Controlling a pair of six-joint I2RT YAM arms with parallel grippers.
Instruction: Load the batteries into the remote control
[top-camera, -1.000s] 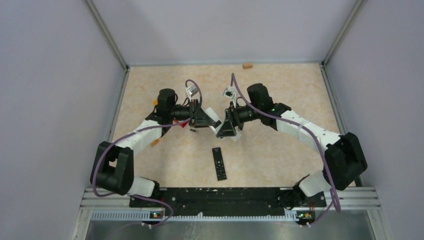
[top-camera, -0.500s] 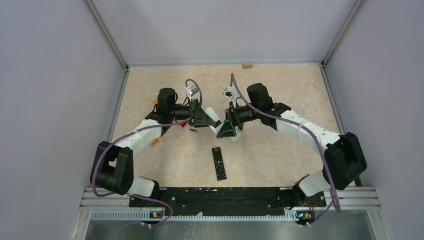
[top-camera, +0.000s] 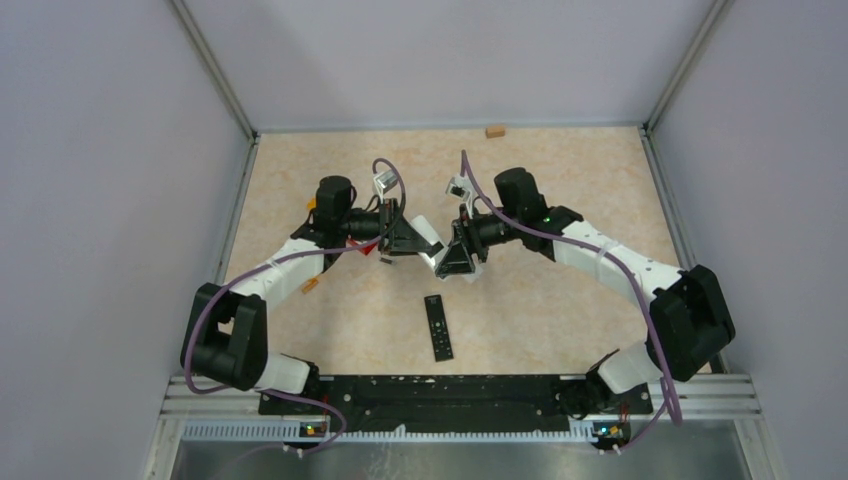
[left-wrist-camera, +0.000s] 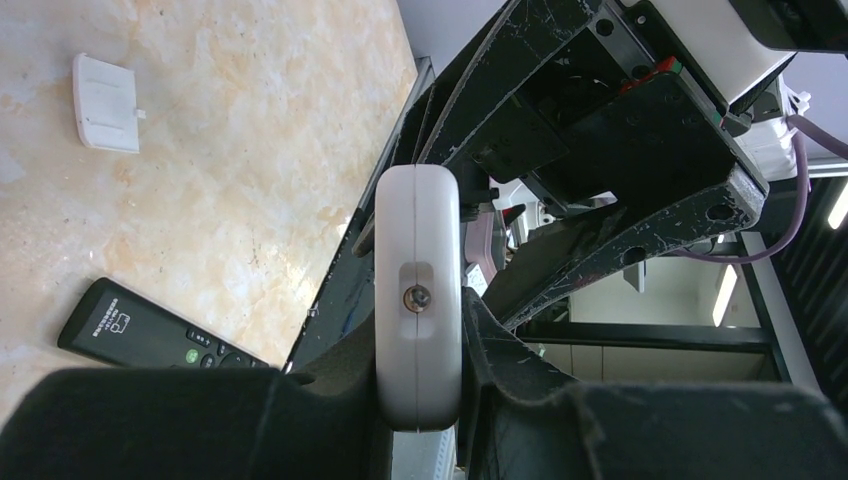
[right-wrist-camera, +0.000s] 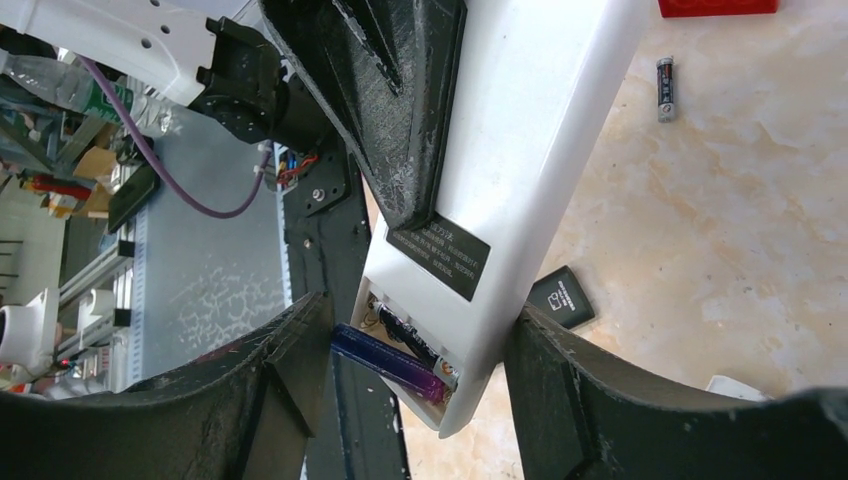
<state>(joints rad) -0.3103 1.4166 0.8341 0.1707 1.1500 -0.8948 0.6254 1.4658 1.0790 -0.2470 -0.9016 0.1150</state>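
Nearest the arm bases, a black remote (top-camera: 437, 327) lies flat on the bench (top-camera: 560, 180), well apart from both arms. Just beyond it the two arms meet over the middle of the bench. The left pincer (left-wrist-camera: 418, 380) is clamped tight on a white remote (left-wrist-camera: 418, 250), its dark fingers (right-wrist-camera: 395, 110) pressed on the two broad faces, so the remote hangs tilted above the bench. The right pincer (right-wrist-camera: 420, 318) has its jaws apart, one on either side of the remote's lower end, where the battery bay is uncovered. Two batteries sit in that bay: a purple battery (right-wrist-camera: 388, 362) lies slanted with one end poking out past the remote's edge toward one finger, and a dark battery (right-wrist-camera: 408, 336) lies deeper beside it. Whether that finger touches the purple battery cannot be told. A third, loose battery (right-wrist-camera: 665, 76) lies on the bench farther out, near a red piece (right-wrist-camera: 716, 6). A small white cover (left-wrist-camera: 105, 103) lies flat on the bench. A wooden block (top-camera: 494, 130) sits at the far edge.
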